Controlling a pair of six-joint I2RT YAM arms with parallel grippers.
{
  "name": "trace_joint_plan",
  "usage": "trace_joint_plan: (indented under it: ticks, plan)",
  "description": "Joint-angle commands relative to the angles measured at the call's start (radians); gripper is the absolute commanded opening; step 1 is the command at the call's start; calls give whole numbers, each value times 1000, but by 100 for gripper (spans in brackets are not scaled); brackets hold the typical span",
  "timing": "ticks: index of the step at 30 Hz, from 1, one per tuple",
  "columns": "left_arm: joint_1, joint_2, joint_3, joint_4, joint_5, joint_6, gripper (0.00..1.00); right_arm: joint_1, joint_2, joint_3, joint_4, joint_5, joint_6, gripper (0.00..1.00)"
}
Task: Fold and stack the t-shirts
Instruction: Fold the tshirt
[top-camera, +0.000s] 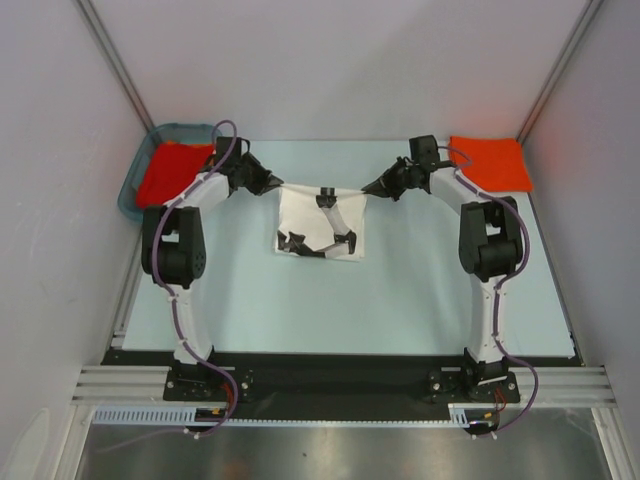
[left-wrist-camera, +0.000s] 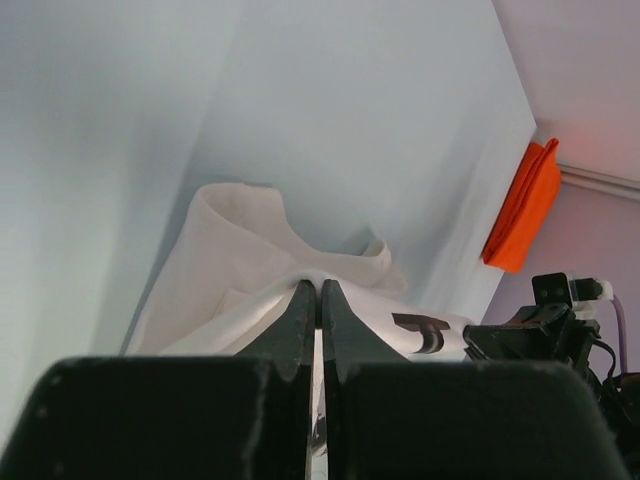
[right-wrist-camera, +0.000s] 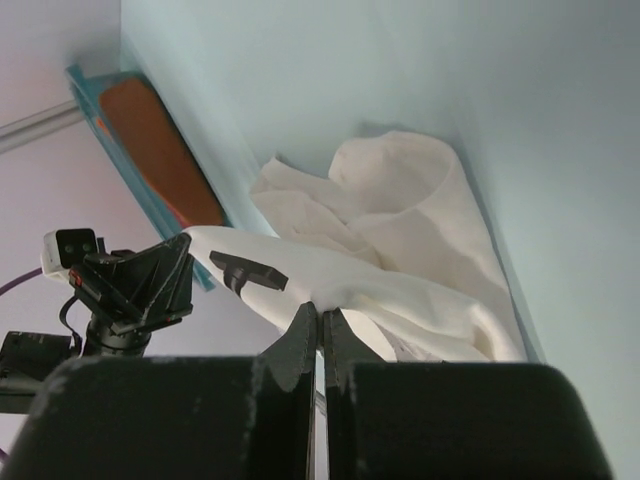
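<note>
Left wrist view shows the left gripper (left-wrist-camera: 319, 290) with its fingers clamped together on an upper edge of the white t-shirt (left-wrist-camera: 240, 240); the right gripper (right-wrist-camera: 320, 312) pinches the other end of that edge likewise. From above, that edge is drawn between the 2 grippers at centre frame, black print showing. 1 orange-red t-shirt (top-camera: 490, 162) lies folded at upper right; the other orange-red t-shirt (top-camera: 170, 172) sits in the teal basket (top-camera: 127, 192) at upper left

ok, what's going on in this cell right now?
Both arms have the white graphic t-shirt. The left gripper and right gripper are each shut on its upper edge and hold it stretched between them, with the rest draping onto the table. A folded orange t-shirt lies far right. Another orange shirt sits in the teal basket.
</note>
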Motion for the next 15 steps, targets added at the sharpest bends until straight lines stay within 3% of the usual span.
trace_joint_plan:
  ticks: [1,5,6,7,9,10,11,13,15]
  plan:
    - [22,18,57,30,-3,38,0,-12,50,72,19,-12,-11,0]
    - [39,83,106,22,35,51,7,-16,86,100,14,5,-26,2]
    - [46,107,120,7,48,57,8,-18,99,109,17,5,-29,7]
    - [46,113,146,2,48,83,24,-26,118,124,19,-11,-37,14]
    - [46,136,221,-104,25,150,38,-53,152,175,3,-18,-64,29]
    - [46,179,352,-157,-6,248,43,-67,164,205,-21,2,-96,35]
    - [46,199,426,-224,-27,290,45,-79,179,315,-137,13,-195,47]
    - [46,215,573,-387,-69,397,46,-105,233,423,-324,10,-289,52]
    - [45,145,525,-400,-70,429,47,-105,219,469,-378,24,-432,59]
